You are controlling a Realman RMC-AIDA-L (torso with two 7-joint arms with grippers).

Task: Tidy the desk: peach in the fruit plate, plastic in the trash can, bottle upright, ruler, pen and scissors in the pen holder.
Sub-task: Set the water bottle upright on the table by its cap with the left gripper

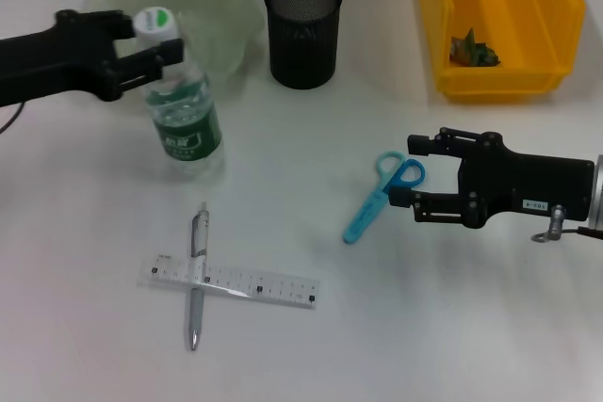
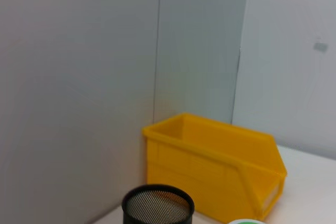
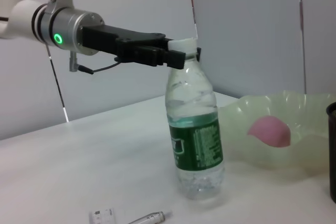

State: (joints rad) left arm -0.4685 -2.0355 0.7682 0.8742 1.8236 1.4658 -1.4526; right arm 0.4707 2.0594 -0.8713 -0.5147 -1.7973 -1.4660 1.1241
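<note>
On the desk (image 1: 396, 336), far left, I log my left gripper (image 1: 151, 54): fingers clenched on the neck of the bottle (image 1: 184, 120), just under its white-green cap, one finger on either side. I see the bottle standing upright, base on the white top, just in front of the fruit plate (image 1: 226, 16). Its green label carries white print that I cannot read (too small in both views that show it).

Item two, my right gripper (image 1: 415, 171): fingers spread wide, holding nothing, set level just above the desk at the right. The light blue handle rings of the scissors (image 1: 382, 195) lie between the two fingertips; whether metal touches plastic I cannot tell. Their covered blade points away toward the near left.

Peach (image 3: 269, 131): inside the fruit plate, seen through the pale green wall in the right wrist view.

Plastic (image 1: 474, 50): a dark green wad on the floor of the trash can (image 1: 499, 82), far right.

Pen holder (image 1: 302, 30): upright between fruit plate and trash can.

Ruler (image 1: 231, 283): flat near the front edge, black markings, numerals not legible.

Pen (image 1: 198, 275): crossing the ruler near its left end, touching it.
</note>
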